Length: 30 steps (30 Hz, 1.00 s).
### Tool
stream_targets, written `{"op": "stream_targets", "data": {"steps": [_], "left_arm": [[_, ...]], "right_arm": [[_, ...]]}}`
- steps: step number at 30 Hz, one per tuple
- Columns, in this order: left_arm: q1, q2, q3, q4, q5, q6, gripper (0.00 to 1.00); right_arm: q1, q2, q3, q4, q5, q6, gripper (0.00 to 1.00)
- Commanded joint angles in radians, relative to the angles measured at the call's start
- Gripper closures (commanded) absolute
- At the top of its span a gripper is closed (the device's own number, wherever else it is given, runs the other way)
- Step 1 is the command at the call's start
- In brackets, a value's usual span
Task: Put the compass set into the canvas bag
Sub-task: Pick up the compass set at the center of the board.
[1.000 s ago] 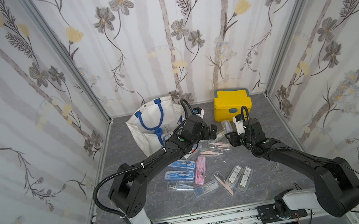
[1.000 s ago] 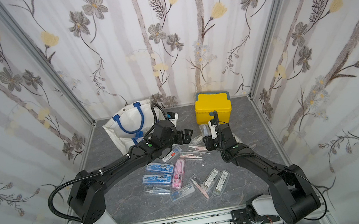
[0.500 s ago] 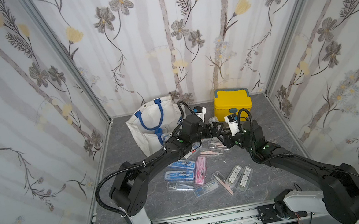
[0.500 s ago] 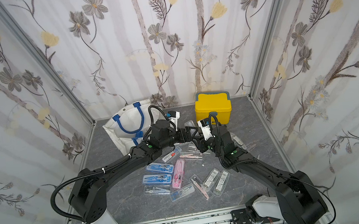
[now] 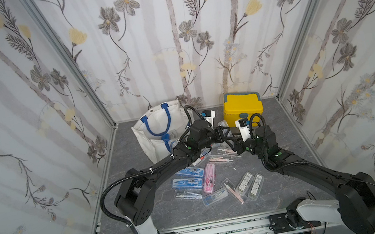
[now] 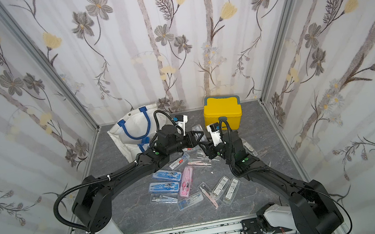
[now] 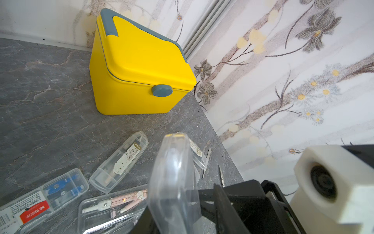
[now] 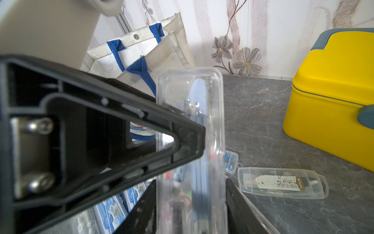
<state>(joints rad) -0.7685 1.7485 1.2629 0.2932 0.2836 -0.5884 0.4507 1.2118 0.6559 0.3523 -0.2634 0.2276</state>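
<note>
compass case (image 5: 223, 124) (clear, bluish tool inside) is off the table, up on end just beside the canvas bag (image 5: 145, 140), on its open-mouth side. Not in the bag yet.

Changed in the last second: left gripper (image 5: 225, 134) was wide open close to the bag, and right gripper (image 5: 234, 142) sat further out from the bag, already narrow. The arms have swung together and the left has closed down.

Now both are on the same case. Right wrist view: right gripper's fingers (image 8: 240, 200) clamp its lower end, and a left finger (image 8: 182, 139) presses flat on its face higher up. Left wrist view: the case (image 7: 172, 182) stands edge-on between black jaws.

Reads as a handover midway: left grip looks made, right hasn't let go.

Meaning (my call): left is the bag-side arm. Right needs to open and back off, then left carries the case the short way to the mouth. Risk is two clamps on thin plastic, where any relative motion twists it or pops the lid.

Around:
- The bag slumps against the back wall, mouth open, with blue handles (image 8: 142, 69) draped across the opening. Likely the main snag on insertion.
- left forearm (image 5: 178, 157) crosses the bag's front corner.
- yellow box (image 5: 241, 108) is well apart from the bag on the same wall, lid shut, out of the path.
- loose cases (image 5: 187, 182) lie on the table (image 5: 279, 197) out in front of the bag, under both arms. Plenty of trips left.
</note>
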Motion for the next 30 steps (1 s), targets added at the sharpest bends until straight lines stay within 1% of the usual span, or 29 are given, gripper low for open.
{"op": "stream_targets", "data": {"steps": [1,4,8,12,14,17,19,20,21,26,30], "left_arm": [[0.000,0.005,0.003,0.038,0.018,-0.017,0.74],[0.000,0.008,0.005,0.040,0.019,-0.018,0.81],[0.001,0.009,0.005,0.045,0.018,-0.018,0.88],[0.002,0.012,0.006,0.050,0.018,-0.019,0.91],[0.003,0.012,0.002,0.053,0.019,-0.019,0.92],[0.006,0.009,0.003,0.052,0.014,-0.017,0.93],[0.011,0.006,0.010,0.048,0.011,-0.011,0.93],[0.016,0.005,0.020,0.039,0.008,-0.002,0.93],[0.019,0.002,0.025,0.024,0.002,0.010,0.93],[0.049,-0.022,0.121,-0.080,-0.058,0.102,0.93],[0.076,-0.052,0.205,-0.195,-0.149,0.191,0.93]], "right_arm": [[0.003,0.001,0.001,0.068,-0.011,0.010,0.53],[0.002,0.002,0.002,0.070,-0.008,0.010,0.53],[0.003,0.005,0.003,0.075,-0.008,0.010,0.52],[0.002,0.008,0.002,0.077,-0.007,0.012,0.51],[0.003,0.010,0.001,0.079,-0.004,0.012,0.49],[0.003,0.012,0.001,0.070,0.010,0.012,0.38],[0.003,0.013,0.002,0.056,0.027,0.009,0.27],[0.001,0.012,0.001,0.047,0.036,0.006,0.09],[0.001,0.010,-0.001,0.035,0.047,0.004,0.00],[-0.010,-0.047,-0.054,0.019,0.123,-0.004,0.01],[-0.038,-0.115,-0.108,0.018,0.202,0.008,0.00]]}}
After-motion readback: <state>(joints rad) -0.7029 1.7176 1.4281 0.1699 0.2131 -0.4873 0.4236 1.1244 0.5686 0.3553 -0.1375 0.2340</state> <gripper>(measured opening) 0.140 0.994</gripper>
